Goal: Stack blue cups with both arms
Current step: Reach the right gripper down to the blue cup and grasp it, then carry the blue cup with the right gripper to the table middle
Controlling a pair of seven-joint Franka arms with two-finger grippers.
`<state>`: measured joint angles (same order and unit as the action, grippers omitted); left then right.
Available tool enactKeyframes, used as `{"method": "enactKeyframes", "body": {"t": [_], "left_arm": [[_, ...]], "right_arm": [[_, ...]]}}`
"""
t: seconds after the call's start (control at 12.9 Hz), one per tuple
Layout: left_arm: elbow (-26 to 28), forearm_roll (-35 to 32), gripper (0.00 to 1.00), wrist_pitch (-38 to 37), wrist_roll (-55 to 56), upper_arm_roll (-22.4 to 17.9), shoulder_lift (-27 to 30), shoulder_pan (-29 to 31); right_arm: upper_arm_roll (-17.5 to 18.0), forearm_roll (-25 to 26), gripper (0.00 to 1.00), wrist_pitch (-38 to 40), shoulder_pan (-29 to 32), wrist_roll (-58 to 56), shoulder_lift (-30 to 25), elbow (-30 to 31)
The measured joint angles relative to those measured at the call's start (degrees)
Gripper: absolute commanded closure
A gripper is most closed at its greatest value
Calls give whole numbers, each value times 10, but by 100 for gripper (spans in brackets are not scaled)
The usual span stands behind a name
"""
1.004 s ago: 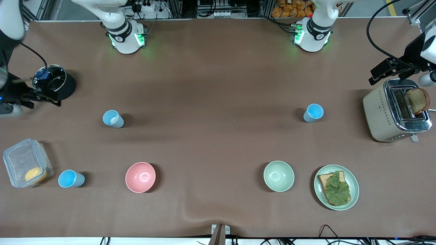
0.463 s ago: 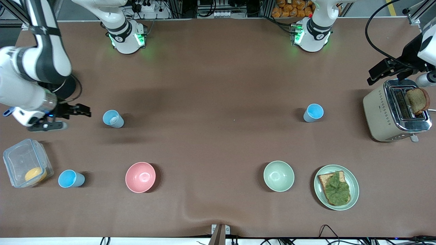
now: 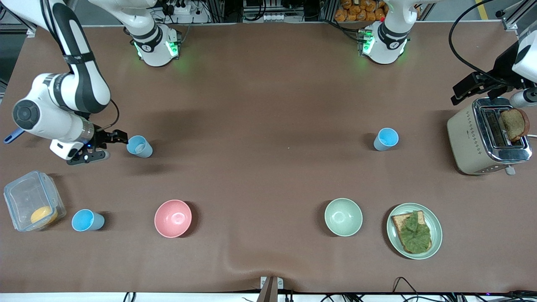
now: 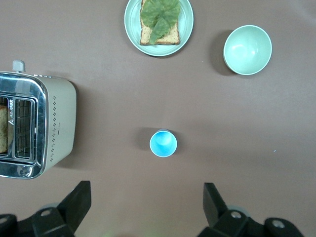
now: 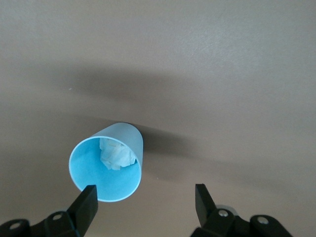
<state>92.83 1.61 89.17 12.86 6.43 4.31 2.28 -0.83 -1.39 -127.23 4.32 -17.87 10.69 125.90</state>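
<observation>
Paler blue cup [image 3: 139,146] upright, mouth up, beside right gripper [image 3: 112,142].

The left pincer [image 4: 147,205] hangs spread wide over a blue cup [image 4: 163,143] beside the toaster [image 4: 35,126].

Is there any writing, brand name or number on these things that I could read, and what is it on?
Nothing here can be read.
The toaster has a small dark mark on its side: too small to read.
Each arm's base bears a small dark mark on its white shell: too small to read.
The blue cups, the bowls and the plate show no writing.
</observation>
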Motion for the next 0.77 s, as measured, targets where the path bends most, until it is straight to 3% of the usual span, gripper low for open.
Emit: {"method": "enactKeyframes", "body": {"t": [0.15,0.23,0.46,0.77], "left_arm": [[1,0,0,-1,0,0,0,0],[1,0,0,-1,0,0,0,0],[1,0,0,-1,0,0,-1,0],[2,0,0,-1,0,0,-2,0]], "right_arm": [[0,0,21,-28,0,-5,15,11],[0,0,34,-44,0,-6,23,20],[1,0,100,-69,0,-8,45,31],[13,0,100,-71,0,-8,51,29]]}}
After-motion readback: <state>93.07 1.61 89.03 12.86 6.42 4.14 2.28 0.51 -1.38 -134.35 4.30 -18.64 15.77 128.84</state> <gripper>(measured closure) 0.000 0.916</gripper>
